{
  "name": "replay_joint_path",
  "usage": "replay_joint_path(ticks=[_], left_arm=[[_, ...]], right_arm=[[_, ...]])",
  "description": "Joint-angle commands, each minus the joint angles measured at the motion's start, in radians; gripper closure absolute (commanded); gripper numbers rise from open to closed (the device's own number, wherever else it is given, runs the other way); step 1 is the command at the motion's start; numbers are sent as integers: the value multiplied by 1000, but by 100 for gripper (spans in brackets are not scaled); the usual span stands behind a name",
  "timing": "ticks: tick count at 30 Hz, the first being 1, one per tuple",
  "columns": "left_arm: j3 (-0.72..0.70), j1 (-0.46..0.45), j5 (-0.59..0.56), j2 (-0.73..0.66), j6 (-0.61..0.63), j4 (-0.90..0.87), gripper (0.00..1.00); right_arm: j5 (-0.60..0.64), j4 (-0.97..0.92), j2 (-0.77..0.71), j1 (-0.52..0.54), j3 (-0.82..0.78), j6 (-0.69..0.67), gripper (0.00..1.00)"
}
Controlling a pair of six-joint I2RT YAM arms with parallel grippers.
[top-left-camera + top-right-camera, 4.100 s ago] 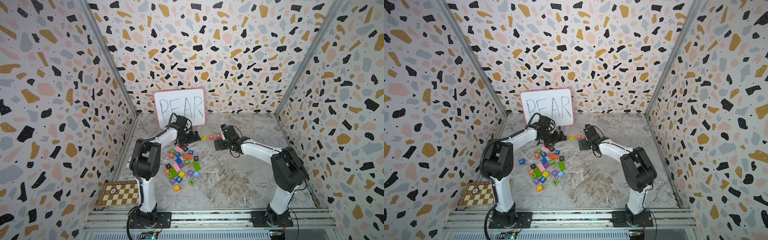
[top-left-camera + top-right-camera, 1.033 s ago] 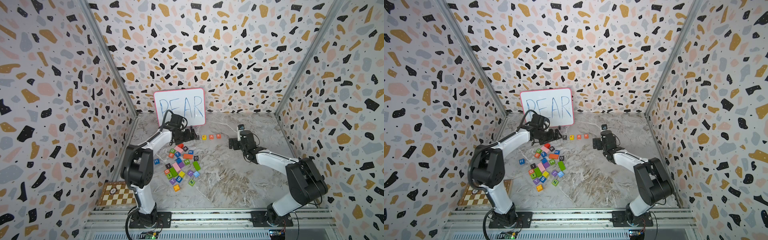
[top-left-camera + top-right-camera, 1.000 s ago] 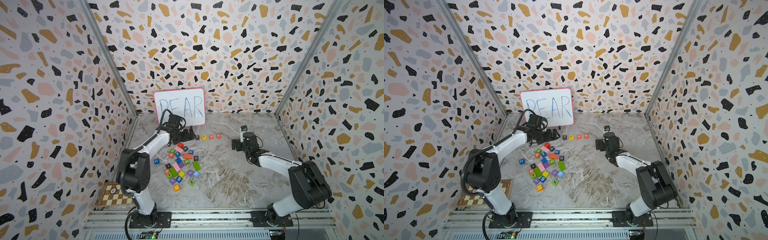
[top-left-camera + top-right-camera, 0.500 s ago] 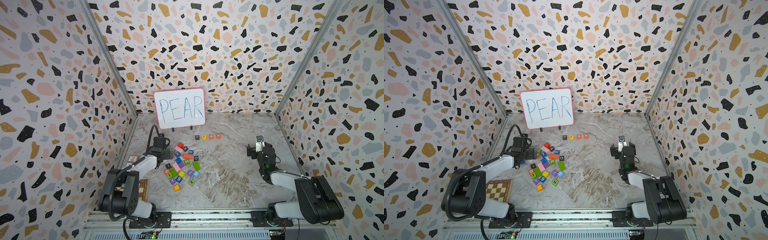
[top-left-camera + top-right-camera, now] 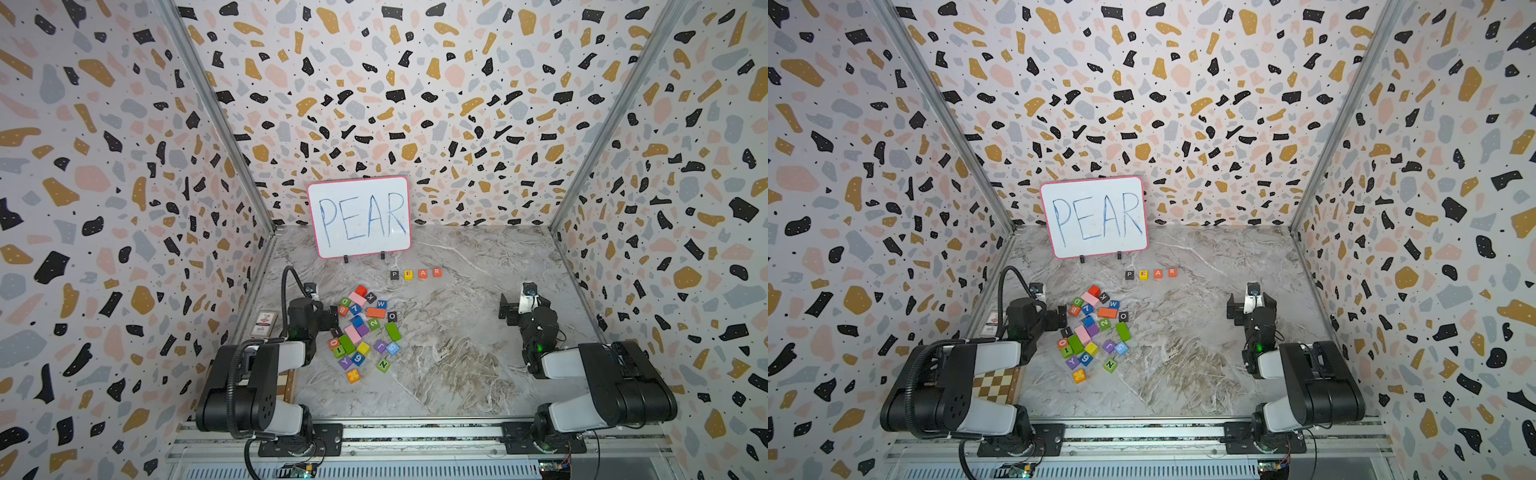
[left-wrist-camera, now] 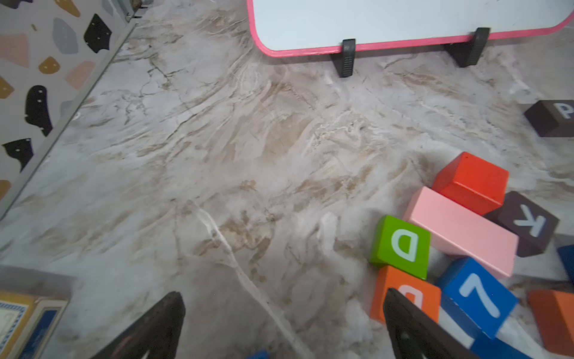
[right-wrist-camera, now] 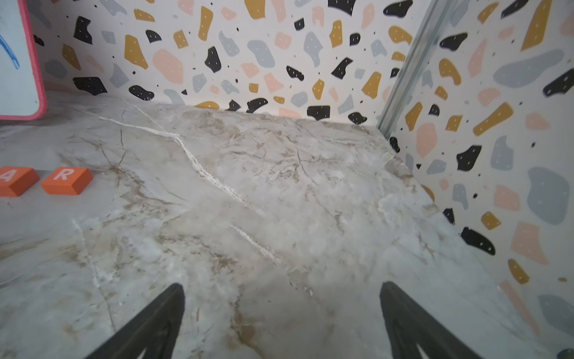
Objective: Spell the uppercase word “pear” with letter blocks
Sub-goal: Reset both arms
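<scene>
The black P block [image 5: 394,274], yellow E block [image 5: 408,274], orange A block [image 5: 422,273] and orange-red R block [image 5: 436,272] sit in a row on the marble table [image 5: 457,353] – spelling PEAR just in front of the whiteboard [image 5: 360,216]. The left gripper [image 6: 282,292], just beside the heap of spare blocks [image 5: 361,328], and the right gripper [image 7: 281,284] both hang wide open and empty – well apart from the row.

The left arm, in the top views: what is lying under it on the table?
A checkered board lies under the left arm; only part of its squares shows, and the arm covers the rest. Whether anything sits on that hidden part cannot be seen.
</scene>
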Motion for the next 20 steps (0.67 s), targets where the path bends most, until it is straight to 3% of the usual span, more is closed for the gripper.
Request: replay_joint_path(ticks=[1,8,15,20], left_arm=[[3,-1,24,1,2,158,1],[14,-1,20,-6,2,124,1],[2,-1,19,-25,3,129,1],[-10,-1,17,-37,0,139,1]], right_arm=[[-62,64,15,-15,24,33,1],[-57,50,5,-6,24,24,1],[-133,-27,47,-12,85,-2,1],[-156,22,13,-27,41,7,1]])
